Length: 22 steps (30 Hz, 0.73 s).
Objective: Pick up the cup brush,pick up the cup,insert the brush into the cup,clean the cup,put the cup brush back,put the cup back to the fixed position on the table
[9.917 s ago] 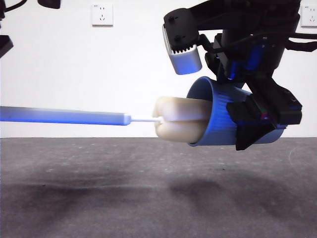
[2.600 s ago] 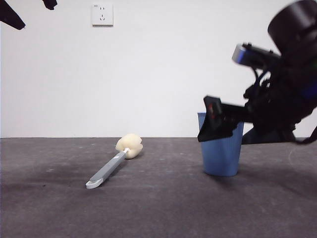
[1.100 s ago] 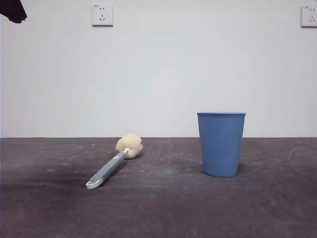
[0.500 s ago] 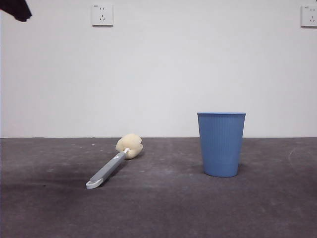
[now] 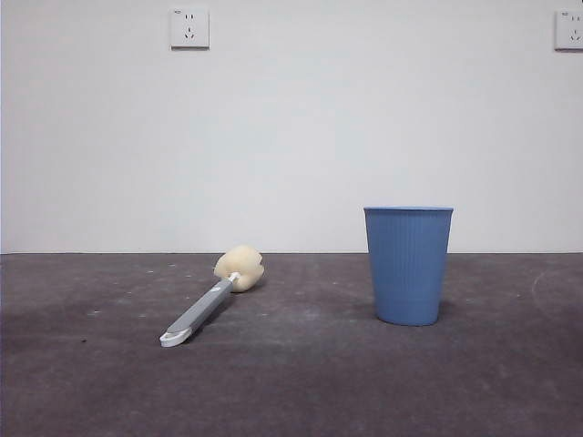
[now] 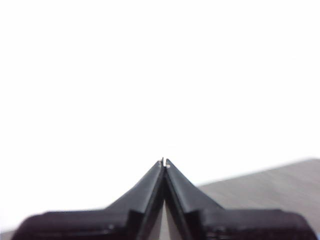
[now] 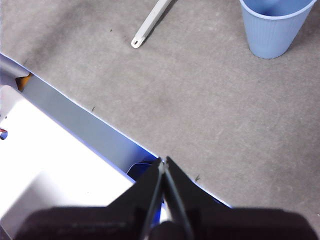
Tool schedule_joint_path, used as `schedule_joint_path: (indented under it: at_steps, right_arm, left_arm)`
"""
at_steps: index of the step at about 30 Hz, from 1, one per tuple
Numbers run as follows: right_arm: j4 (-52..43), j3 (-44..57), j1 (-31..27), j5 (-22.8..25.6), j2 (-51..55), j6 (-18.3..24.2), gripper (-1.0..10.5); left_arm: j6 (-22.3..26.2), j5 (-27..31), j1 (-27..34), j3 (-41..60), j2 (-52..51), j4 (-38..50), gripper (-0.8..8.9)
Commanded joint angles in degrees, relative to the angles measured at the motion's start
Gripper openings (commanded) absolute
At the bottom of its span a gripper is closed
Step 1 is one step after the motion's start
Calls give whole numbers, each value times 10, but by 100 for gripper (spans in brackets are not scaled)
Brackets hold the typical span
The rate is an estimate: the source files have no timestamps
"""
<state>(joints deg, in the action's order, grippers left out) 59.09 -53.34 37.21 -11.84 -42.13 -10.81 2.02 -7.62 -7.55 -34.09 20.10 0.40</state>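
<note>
The blue ribbed cup stands upright on the table, right of centre. The cup brush lies flat to its left, with the cream sponge head toward the wall and the grey handle's white tip toward the camera. No arm shows in the front view. In the right wrist view my right gripper is shut and empty, high above the table's edge, with the cup and the brush handle far off. My left gripper is shut, facing a white wall, holding nothing.
Two wall sockets sit high on the white wall behind the table. In the right wrist view, a pale metal frame runs along the table's edge below my right gripper.
The black arm tip at the front view's top left corner has gone out of the frame. Cup and brush have not moved in the last second.
</note>
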Motion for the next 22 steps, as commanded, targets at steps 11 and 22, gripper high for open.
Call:
schedule_joint_path:
  at_steps: [11,22]
  right_arm:
    - [-2,1,0,2,2,-5,1]
    - [-2,1,0,2,2,-5,1]
  left_arm:
    - [7,1,52,279,-165,30,-3]
    - [-20,1,58,339,-198,-31,-3]
